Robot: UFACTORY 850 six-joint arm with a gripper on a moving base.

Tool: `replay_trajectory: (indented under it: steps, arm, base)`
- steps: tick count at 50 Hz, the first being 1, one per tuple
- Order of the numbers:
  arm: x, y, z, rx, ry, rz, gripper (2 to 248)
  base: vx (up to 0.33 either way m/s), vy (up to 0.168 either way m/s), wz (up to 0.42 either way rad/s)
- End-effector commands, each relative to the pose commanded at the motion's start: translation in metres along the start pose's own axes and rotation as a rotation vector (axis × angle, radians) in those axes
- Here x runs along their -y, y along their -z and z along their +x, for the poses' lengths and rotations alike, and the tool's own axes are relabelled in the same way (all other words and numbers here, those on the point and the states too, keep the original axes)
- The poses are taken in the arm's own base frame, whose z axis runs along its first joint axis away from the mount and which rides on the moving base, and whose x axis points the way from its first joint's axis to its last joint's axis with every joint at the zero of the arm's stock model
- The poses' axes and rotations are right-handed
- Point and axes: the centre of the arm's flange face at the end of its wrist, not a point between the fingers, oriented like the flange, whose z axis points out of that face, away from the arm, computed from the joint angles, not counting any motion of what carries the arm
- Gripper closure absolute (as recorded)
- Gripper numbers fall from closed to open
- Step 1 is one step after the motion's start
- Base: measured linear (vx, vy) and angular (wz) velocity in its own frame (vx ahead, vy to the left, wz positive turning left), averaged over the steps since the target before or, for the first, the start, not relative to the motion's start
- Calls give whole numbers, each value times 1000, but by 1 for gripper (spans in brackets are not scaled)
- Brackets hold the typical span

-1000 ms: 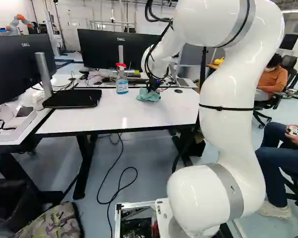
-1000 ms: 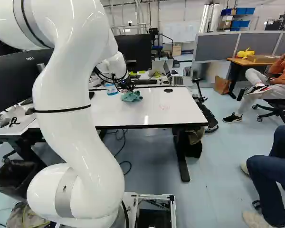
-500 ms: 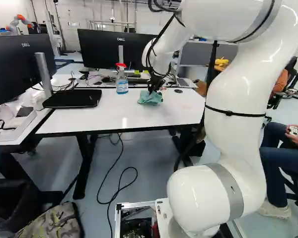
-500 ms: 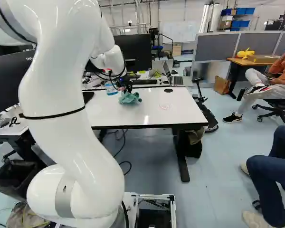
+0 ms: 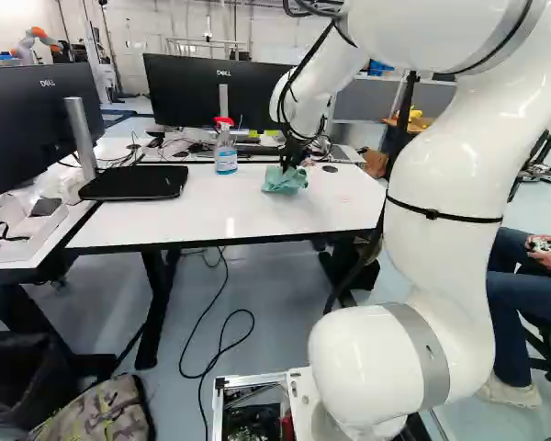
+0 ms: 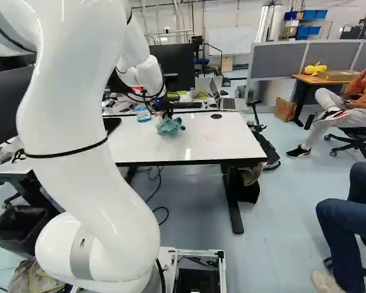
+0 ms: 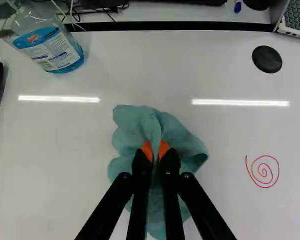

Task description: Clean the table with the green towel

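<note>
- Black two-fingered gripper (image 5: 288,165) pinching a crumpled green cloth towel (image 7: 132,125)
- Towel on the smooth white table (image 7: 55,160)
- Thin red drawn spiral (image 7: 263,172) near towel

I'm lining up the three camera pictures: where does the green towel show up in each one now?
Left base view: the green towel is just above the middle, on the table.
Right base view: above and slightly left of the middle.
Wrist view: between the fingers of the gripper, spreading out around their tips.
Shared landmark: the spray bottle with blue liquid.
</note>
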Motion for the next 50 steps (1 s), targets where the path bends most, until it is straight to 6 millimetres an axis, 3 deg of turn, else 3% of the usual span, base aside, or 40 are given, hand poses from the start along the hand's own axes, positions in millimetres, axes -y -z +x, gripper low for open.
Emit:
replay_trajectory:
  steps: [38, 50]
  arm:
    - [-66, 13, -6, -136, -97, -71, 216]
    - [-87, 6, -10, -156, -125, -94, 216]
  base:
    - [0, 0, 0]
    - [0, 0, 0]
